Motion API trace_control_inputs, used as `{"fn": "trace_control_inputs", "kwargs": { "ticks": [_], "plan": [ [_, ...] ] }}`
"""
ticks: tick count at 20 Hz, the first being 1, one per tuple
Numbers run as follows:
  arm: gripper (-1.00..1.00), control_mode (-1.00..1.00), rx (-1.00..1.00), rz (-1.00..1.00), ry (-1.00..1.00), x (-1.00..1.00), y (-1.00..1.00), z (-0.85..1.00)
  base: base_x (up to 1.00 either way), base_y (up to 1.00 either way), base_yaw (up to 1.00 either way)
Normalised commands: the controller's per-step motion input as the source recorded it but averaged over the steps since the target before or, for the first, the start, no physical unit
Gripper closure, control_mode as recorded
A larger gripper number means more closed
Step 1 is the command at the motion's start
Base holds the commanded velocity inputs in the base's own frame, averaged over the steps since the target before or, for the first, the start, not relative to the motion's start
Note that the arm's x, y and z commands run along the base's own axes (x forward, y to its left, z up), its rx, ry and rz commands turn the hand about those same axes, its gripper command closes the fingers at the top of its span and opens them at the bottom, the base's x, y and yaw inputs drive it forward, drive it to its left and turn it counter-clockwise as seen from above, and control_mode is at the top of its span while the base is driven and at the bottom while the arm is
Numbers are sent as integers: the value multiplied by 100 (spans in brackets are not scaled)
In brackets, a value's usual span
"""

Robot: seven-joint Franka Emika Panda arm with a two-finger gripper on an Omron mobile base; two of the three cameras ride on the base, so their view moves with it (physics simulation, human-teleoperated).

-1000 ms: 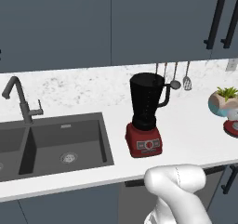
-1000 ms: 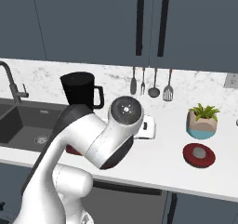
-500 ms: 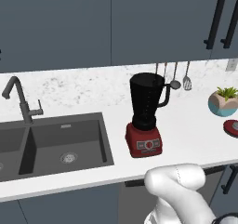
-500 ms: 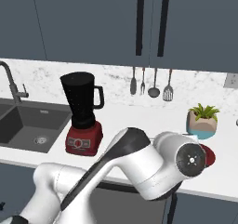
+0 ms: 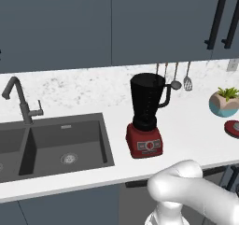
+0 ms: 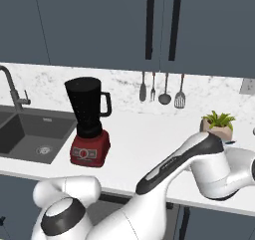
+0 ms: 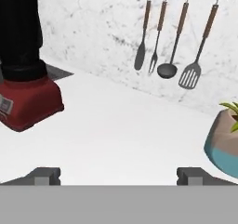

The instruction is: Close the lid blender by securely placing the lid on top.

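The blender [image 5: 146,118] stands on the white counter [image 5: 196,126] just right of the sink [image 5: 51,144], its black jar open at the top, handle toward the hanging utensils [image 6: 162,87]; its red base carries a round dial, and no writing on it can be read. The lid [image 5: 233,127] lies flat on the counter well to the right, just in front of the potted plant [image 5: 224,101]. In the hand view the gripper [image 7: 118,175] hangs over bare counter between the blender and the plant, finger tips [image 7: 44,174] spread wide, holding nothing. Since half a second ago the arm has swung further right; blender and lid lie unchanged.
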Motion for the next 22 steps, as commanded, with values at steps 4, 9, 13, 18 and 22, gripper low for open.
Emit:
{"fn": "trace_control_inputs", "kwargs": {
  "ticks": [4,9,13,18,22],
  "plan": [
    [-100,-100,-2,43,0,24,-79,-22,0,0,0],
    [-100,-100,-7,9,2,1,-3,-5,0,0,0],
    [-100,-100,-5,-2,1,0,2,0,0,0,0],
    [-100,-100,-23,-20,18,13,30,-3,0,0,0],
    [-100,-100,-30,-26,26,16,42,-13,0,0,0]
  ]
}}
